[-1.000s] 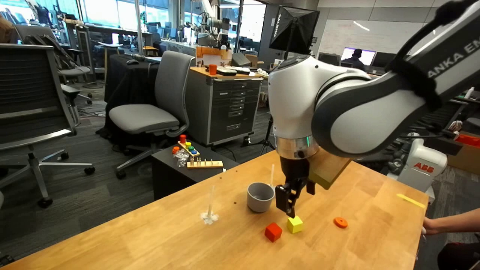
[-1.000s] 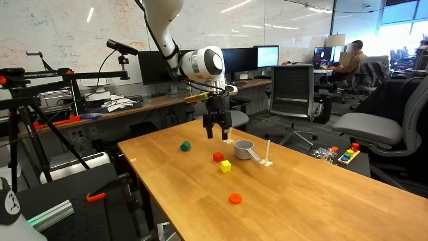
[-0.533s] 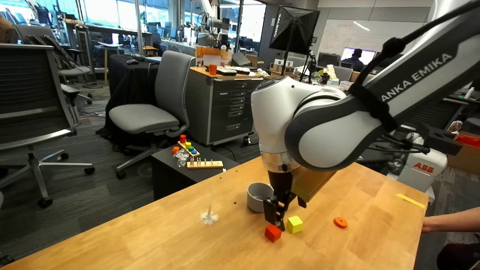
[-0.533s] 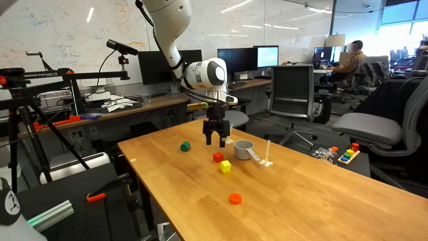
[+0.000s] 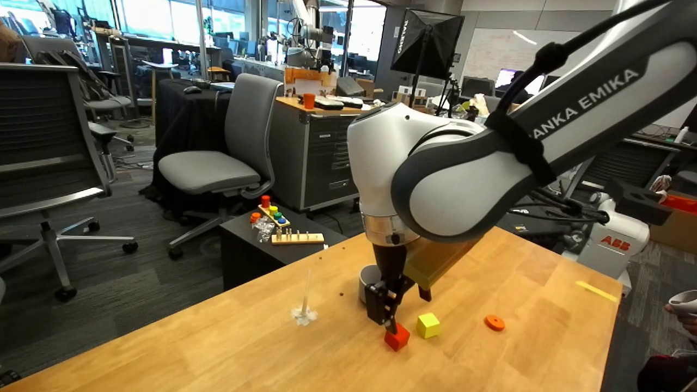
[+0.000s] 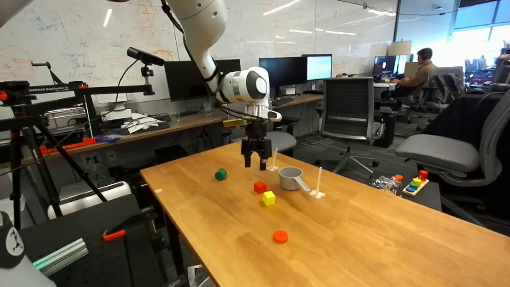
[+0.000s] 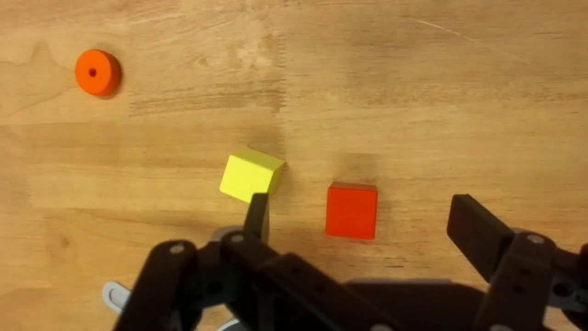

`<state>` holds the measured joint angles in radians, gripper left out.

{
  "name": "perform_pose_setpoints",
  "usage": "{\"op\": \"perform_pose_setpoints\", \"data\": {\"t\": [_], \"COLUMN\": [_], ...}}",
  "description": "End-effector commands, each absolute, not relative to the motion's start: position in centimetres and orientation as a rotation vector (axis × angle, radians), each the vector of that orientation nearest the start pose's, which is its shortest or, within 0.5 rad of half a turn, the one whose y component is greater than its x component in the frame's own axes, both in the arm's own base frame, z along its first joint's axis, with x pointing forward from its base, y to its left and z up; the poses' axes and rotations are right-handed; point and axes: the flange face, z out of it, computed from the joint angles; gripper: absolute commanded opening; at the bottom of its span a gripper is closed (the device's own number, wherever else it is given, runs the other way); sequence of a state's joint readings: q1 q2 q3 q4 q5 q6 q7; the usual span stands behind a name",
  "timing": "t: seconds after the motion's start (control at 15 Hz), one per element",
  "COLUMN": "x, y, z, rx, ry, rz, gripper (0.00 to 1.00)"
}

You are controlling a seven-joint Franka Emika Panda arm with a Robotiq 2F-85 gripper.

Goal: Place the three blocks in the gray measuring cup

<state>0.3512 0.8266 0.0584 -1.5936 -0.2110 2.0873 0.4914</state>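
Red cube (image 7: 351, 212) just beside the yellow cube (image 7: 248, 176): light and stiff, I'd guess; the spread claw (image 6: 255, 166) should pinch opposite side faces.

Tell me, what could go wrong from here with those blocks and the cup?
If the open gripper lowers to the red cube, it might knock the yellow cube: in the wrist view one finger covers a corner of it. The cup stands near both cubes and could get bumped. The disc lies flat and low, so it may prove hard to grip.
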Motion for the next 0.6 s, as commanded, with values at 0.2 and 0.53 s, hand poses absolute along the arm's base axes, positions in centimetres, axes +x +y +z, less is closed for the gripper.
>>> {"op": "perform_pose_setpoints", "data": {"t": [0.2,0.53], "x": [61.4,62.4], "y": [23.4,22.9], "z": [10.9,9.6], "rx": [-3.383,-3.372], "ry": [-0.017,0.005], "rz": [0.4,0.391], "gripper": [1.0,1.0]}}
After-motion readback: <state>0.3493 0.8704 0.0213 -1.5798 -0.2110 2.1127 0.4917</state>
